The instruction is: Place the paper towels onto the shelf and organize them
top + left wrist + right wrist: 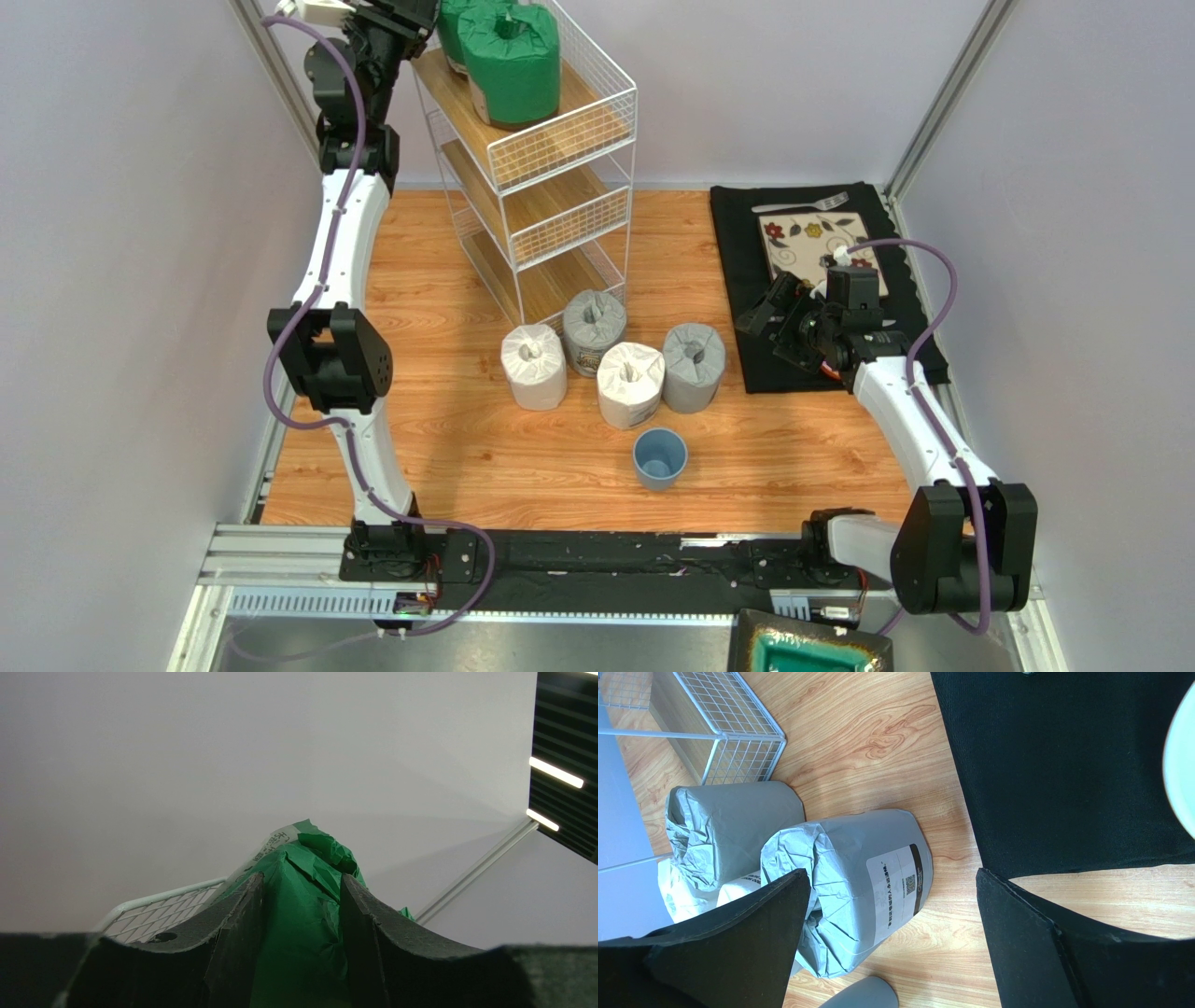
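The shelf (568,140) stands at the back left, and two green paper towels (512,63) sit on its top tier. My left gripper (417,20) reaches in from the left at that tier; in the left wrist view it (302,882) is closing on the gathered green wrap (302,938), which fills the gap between both fingers. On the floor in front of the shelf stand two white rolls (533,367) (630,385) and two grey ones (593,329) (693,367). My right gripper (765,315) hangs open just right of the nearer grey roll (871,875), holding nothing.
A small blue cup (659,458) stands in front of the rolls. A black mat (765,357) with a floral plate (814,241) and a fork lies at the right, under my right arm. The shelf's wire side (731,721) is close behind the grey rolls.
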